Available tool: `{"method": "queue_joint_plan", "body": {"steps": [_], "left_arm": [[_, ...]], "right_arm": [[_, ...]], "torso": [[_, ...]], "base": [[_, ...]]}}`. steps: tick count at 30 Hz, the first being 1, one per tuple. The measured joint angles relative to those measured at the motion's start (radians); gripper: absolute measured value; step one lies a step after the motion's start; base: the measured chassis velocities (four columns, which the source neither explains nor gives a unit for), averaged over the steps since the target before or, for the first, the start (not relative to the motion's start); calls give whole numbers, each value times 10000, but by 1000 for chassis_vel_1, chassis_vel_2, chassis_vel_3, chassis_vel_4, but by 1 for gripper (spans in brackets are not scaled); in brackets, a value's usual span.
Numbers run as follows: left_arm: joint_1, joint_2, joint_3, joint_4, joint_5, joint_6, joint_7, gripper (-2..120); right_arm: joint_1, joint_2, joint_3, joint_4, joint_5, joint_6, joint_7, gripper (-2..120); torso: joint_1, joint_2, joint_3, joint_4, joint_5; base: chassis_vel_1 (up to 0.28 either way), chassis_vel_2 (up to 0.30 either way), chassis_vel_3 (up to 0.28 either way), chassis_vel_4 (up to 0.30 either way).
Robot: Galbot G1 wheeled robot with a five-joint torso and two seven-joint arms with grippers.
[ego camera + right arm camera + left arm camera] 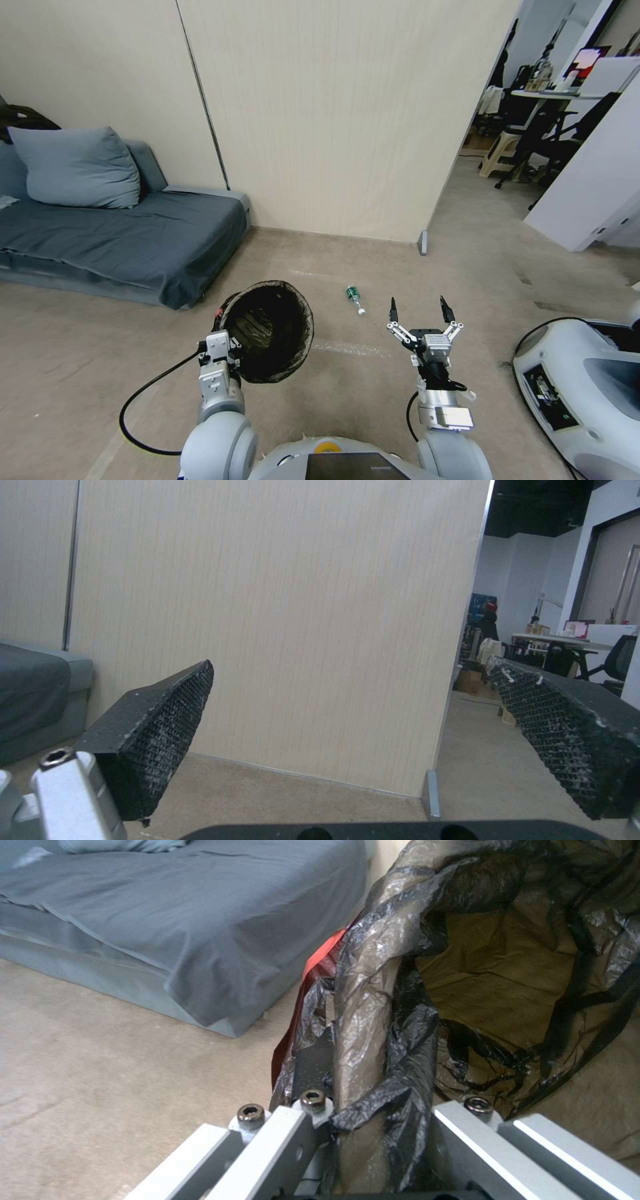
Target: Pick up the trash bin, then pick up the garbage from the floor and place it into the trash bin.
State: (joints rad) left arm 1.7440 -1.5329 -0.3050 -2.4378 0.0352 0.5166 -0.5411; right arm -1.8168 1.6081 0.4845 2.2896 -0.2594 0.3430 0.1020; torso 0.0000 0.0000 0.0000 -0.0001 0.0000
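The trash bin [270, 331], lined with a crinkly black bag, hangs tilted above the floor with its mouth toward me. My left gripper [225, 333] is shut on its near rim. In the left wrist view the bag-covered rim [363, 1005] runs between the fingers [313, 1060], and a red strip [321, 962] shows just outside the bag. One piece of garbage, a small white-capped green bottle [355, 299], lies on the floor ahead, between the bin and my right gripper [420, 310]. That gripper is held above the floor, open and empty, its fingers [167, 720] spread wide.
A grey sofa [133, 233] with a cushion stands at the left against the beige wall [333, 120]. The wall ends at a corner post [423, 241], with an office area beyond. A white machine base [580, 387] sits at the right. A black cable [137, 407] loops by my left arm.
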Motion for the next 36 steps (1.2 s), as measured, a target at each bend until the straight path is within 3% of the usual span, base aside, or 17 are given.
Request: {"method": "queue_joint_plan", "body": {"steps": [22,36], "left_arm": [[-12,75,-34,-29,-33,-11,-52,1],[-44,26,-73,-40,-20,-23,-79,1]], "right_arm": [[35,0,14,-157,80,-29,-190,100],[35,0,18,-160,85,-26,-208,100]], "torso": [[-1,0,0,0,0],[0,0,1,0,0]], "base": [[0,0,0,0],[-121,119,120,-123]]}}
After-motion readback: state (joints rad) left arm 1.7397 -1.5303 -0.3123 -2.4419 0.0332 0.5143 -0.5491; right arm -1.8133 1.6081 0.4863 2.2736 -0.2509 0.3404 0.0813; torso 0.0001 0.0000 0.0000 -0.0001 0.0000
